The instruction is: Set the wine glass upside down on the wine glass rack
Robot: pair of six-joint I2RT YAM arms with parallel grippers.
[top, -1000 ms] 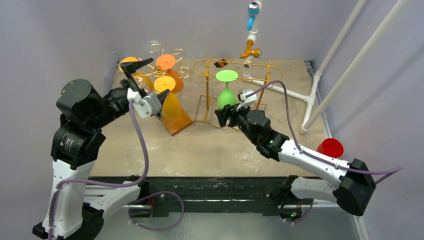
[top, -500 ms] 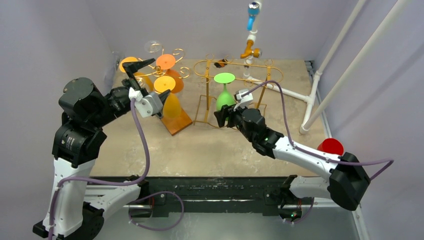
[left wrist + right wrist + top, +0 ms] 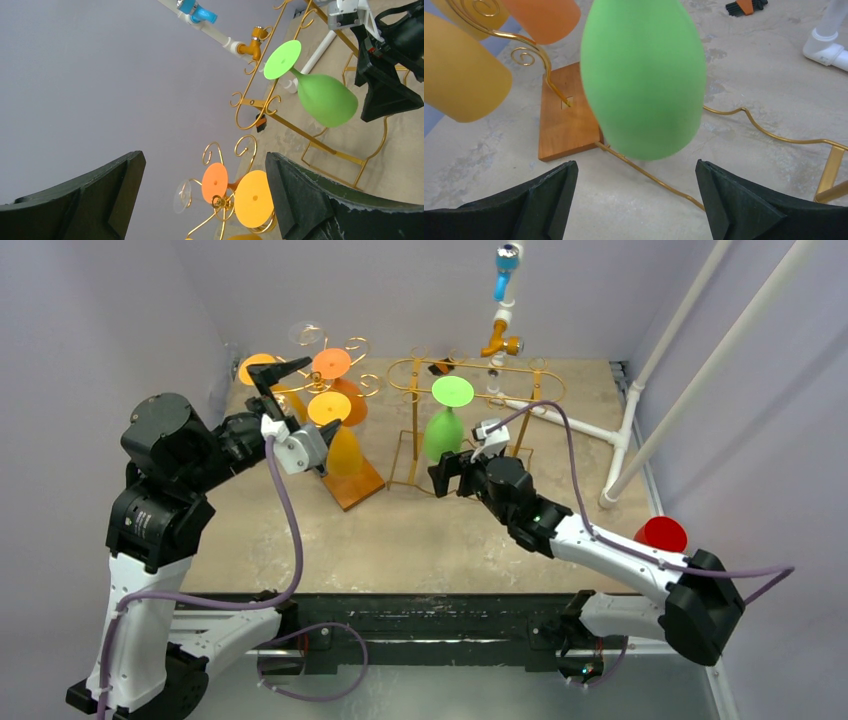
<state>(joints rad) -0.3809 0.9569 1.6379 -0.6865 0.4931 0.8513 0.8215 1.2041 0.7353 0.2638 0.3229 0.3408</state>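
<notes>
The right gripper [image 3: 635, 172] has its jaws spread wide and holds nothing. The green wine glass [image 3: 644, 75] hangs just ahead of the gap, touching neither finger (bowl down, foot up), inverted under the top rail of the wine glass rack [image 3: 413, 435]. Placement looks done. Next, back straight away from the rack without brushing the bowl. The left gripper [image 3: 204, 155], also spread and empty, waits left of the rack.

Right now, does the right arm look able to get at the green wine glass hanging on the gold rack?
Probably yes: the open right gripper sits right beside the green wine glass, whose bowl hangs straight ahead of its jaws, with nothing between them.
</notes>
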